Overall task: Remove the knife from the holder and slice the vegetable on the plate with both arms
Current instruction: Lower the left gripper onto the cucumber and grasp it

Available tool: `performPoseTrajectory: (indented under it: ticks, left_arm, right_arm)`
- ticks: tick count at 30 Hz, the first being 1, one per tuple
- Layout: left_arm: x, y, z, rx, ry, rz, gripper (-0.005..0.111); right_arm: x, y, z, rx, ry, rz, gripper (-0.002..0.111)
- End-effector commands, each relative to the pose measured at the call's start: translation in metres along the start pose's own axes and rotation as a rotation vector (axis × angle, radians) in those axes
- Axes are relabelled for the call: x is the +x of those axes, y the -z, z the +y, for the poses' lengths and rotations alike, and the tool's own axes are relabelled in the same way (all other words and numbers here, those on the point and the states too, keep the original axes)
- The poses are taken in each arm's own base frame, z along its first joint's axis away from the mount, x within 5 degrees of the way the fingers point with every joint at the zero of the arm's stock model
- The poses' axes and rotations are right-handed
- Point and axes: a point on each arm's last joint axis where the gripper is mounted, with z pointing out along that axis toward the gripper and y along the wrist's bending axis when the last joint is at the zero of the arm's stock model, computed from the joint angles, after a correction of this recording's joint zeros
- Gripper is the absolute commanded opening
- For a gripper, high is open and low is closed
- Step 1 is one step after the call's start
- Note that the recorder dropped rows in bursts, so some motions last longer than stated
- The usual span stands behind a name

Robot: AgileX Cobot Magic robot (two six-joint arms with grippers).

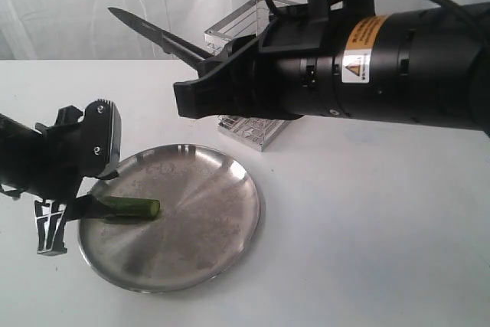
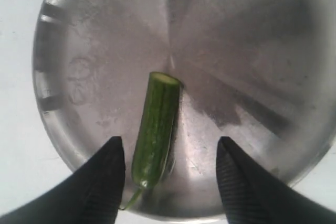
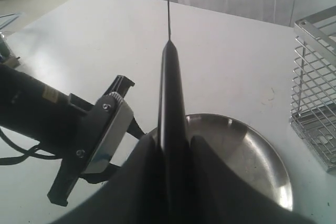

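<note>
On plate [image 1: 214, 223], near its rim: vegetable [image 1: 132, 206], lying flat. Astride it, left tool [image 2: 169, 148] spread wide, gripping nothing. Above plate, right tool [image 3: 173, 145] clamped on knife [image 3: 170, 87] handle.

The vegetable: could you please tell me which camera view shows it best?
The left wrist view: the vegetable fills the middle, cut end to stem. The exterior view shows it small, partly behind the left end effector. The right wrist view doesn't show it.
</note>
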Motion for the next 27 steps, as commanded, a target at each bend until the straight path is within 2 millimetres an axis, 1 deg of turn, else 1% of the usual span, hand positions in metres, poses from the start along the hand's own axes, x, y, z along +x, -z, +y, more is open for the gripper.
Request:
performPoseTrajectory:
  ticks: [1, 2, 7, 16, 19, 23, 25, 27]
  left_arm:
    - [0.008, -0.019, 0.002, 0.032, -0.056, 0.056, 0.056]
    - [0.011, -0.025, 0.002, 0.032, -0.080, 0.079, 0.056]
    - [0.017, -0.037, 0.010, -0.037, -0.100, 0.114, 0.056]
    - [0.008, -0.054, 0.027, 0.086, -0.091, 0.092, 0.056]
    - [0.007, -0.059, 0.027, 0.148, -0.085, 0.087, 0.056]
    - [0.007, -0.064, 0.030, 0.175, -0.056, 0.087, 0.056]
    - [0.007, -0.069, 0.032, 0.185, -0.060, 0.092, 0.052]
    - [0.008, -0.072, 0.033, 0.191, -0.065, 0.096, 0.045]
  right_arm:
    - [-0.004, 0.003, -0.001, 0.002, 0.041, -0.027, 0.000]
    - [-0.004, 0.003, -0.001, 0.002, 0.043, -0.027, 0.000]
    - [-0.004, 0.003, -0.001, 0.002, 0.043, -0.027, 0.000]
    - [-0.003, 0.003, -0.001, 0.003, 0.041, -0.023, 0.000]
    - [-0.003, 0.003, -0.001, 0.004, 0.041, -0.019, 0.000]
    - [-0.003, 0.003, -0.001, 0.004, 0.041, -0.019, 0.000]
    - [-0.003, 0.003, -0.001, 0.004, 0.041, -0.019, 0.000]
    - [-0.003, 0.003, -0.001, 0.004, 0.039, -0.017, 0.000]
